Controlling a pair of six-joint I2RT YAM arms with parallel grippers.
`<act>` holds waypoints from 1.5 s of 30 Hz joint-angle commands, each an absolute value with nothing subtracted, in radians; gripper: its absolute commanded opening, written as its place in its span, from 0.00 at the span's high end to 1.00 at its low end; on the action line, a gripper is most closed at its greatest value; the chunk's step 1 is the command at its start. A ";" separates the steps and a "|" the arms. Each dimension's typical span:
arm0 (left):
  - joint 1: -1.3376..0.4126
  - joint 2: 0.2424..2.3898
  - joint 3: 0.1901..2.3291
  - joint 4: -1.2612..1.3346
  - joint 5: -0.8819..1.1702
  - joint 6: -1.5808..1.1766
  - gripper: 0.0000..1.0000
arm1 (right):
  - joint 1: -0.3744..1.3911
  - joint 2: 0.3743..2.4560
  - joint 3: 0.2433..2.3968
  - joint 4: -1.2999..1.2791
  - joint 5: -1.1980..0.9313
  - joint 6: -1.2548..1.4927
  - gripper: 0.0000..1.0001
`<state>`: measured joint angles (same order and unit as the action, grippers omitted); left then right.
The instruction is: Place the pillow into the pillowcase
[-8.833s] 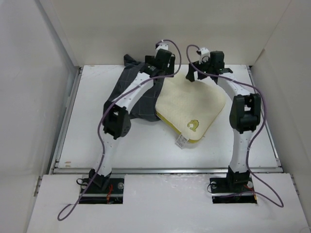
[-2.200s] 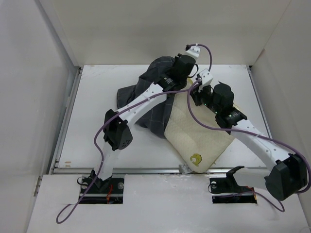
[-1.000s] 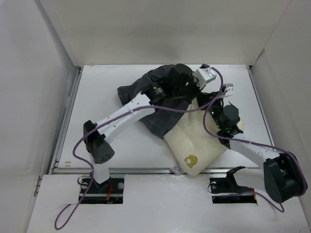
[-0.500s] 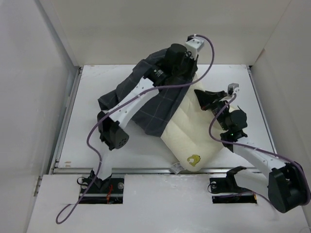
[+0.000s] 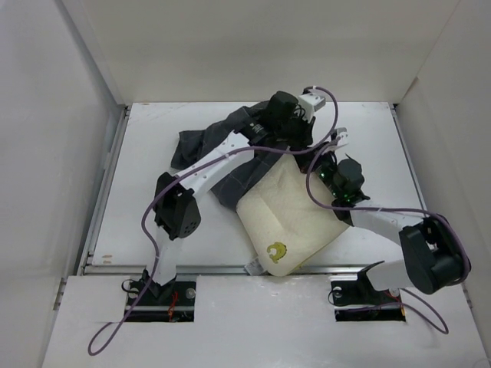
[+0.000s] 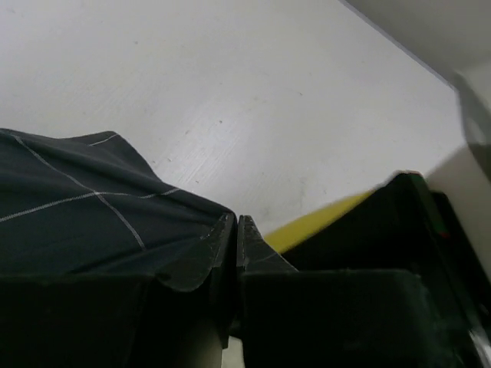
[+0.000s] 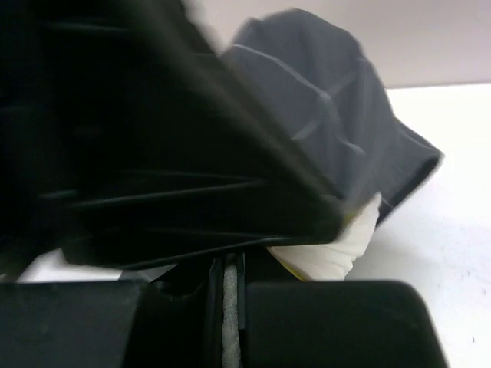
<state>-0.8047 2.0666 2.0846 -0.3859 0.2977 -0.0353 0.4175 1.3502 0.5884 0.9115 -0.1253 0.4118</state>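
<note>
Left gripper (image 6: 235, 244): fingers pressed together, with a fold of the pillowcase (image 6: 84, 207) pinched between them. The charcoal cloth with its thin pale grid drapes down over the left finger. Just past the tips there is a sliver of bright yellow edge band (image 6: 318, 224). To its right sits a dark, blurred body; I cannot tell what it is. The white table (image 6: 230, 92) lies beyond.

Right gripper (image 7: 229, 290): fingers nearly closed, with a thin strip of pale cloth clamped in the gap, apparently the pillow (image 7: 337, 247). A cream bulge of it shows just above the fingers. Grey pillowcase is bunched behind it, and a large dark blur fills the upper left of this view.

From above, both grippers meet at the far middle of the table, close together. The left arm (image 5: 211, 165) stretches diagonally across the pillowcase. The right arm (image 5: 383, 226) is folded low along the pillow's right side.

The pillowcase lies crumpled at far centre-left, its near part overlapping the pillow's far edge. Most of the pillow lies bare in front of it, turned diagonally. The corner with the greenish mark (image 5: 274, 251) reaches the table's near edge, and a small white tag (image 5: 252, 268) sits beside it. Purple cables (image 5: 153, 230) loop off both arms.
</note>
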 commanded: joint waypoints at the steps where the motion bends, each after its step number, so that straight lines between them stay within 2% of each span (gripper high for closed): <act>1: -0.900 1.945 1.933 -0.356 0.601 -0.106 1.00 | 0.382 1.376 0.676 1.203 0.070 0.497 1.00; 3: -0.900 1.933 1.805 -0.295 0.661 -0.147 1.00 | 0.373 1.417 0.676 1.203 0.071 0.506 1.00; 6: -0.900 1.969 1.804 -0.297 0.648 -0.178 0.93 | 0.362 1.472 0.698 1.203 0.123 0.515 1.00; 7: -0.900 1.991 1.827 -0.308 0.625 -0.178 0.87 | 0.353 1.486 0.698 1.203 0.123 0.515 1.00; 8: -0.900 1.991 1.841 -0.319 0.594 -0.178 0.58 | 0.342 1.499 0.712 1.203 0.114 0.515 1.00; 10: -0.890 2.014 1.870 -0.340 0.470 -0.178 0.00 | 0.328 1.520 0.738 1.168 0.092 0.515 0.92; 11: -0.861 2.014 1.920 -0.368 0.431 -0.178 0.00 | 0.328 1.520 0.747 1.143 0.081 0.515 0.86; 12: -0.844 2.014 1.943 -0.377 0.399 -0.178 0.00 | 0.318 1.520 0.759 1.078 0.072 0.515 0.71; 14: -0.798 1.999 1.974 -0.393 0.303 -0.205 0.00 | 0.305 1.520 0.759 1.030 0.046 0.515 0.50; 16: -0.773 1.953 1.954 -0.384 0.250 -0.206 0.00 | 0.296 1.506 0.771 0.907 0.006 0.515 0.14; 19: -0.759 1.809 1.830 -0.342 0.024 -0.216 0.00 | 0.296 1.433 0.782 0.676 0.041 0.471 0.00; 22: -0.759 1.651 1.659 -0.301 -0.076 -0.259 0.00 | 0.296 1.385 0.834 0.459 0.109 0.410 0.00; 26: -0.759 1.465 1.409 -0.264 -0.207 -0.394 0.00 | 0.313 1.310 0.897 0.186 -0.009 0.249 0.00; 28: -0.747 1.378 1.260 -0.264 -0.279 -0.466 0.00 | 0.366 1.299 0.943 0.013 -0.021 0.168 0.00; 30: -0.724 1.320 1.131 -0.264 -0.279 -0.544 0.00 | 0.493 1.314 1.009 -0.146 0.011 0.118 0.00; 34: -0.715 1.279 0.985 -0.255 -0.279 -0.621 0.00 | 0.695 1.402 1.043 -0.254 0.037 0.052 0.00; 37: -0.715 1.253 0.895 -0.255 -0.299 -0.669 0.00 | 0.726 1.477 1.074 -0.255 -0.026 0.043 0.00; 42: -0.706 1.206 0.793 -0.187 -0.299 -0.693 0.00 | 0.735 1.728 1.155 -0.224 -0.077 -0.004 0.00; 43: -0.706 1.191 0.782 -0.187 -0.299 -0.693 0.00 | 0.735 1.774 1.187 -0.239 -0.065 -0.005 0.08; 44: -0.695 1.190 0.782 -0.173 -0.299 -0.693 0.00 | 0.735 1.816 1.218 -0.294 -0.064 -0.005 0.22; 45: -0.695 1.175 0.769 -0.173 -0.299 -0.693 0.00 | 0.735 1.863 1.238 -0.305 -0.045 0.009 0.46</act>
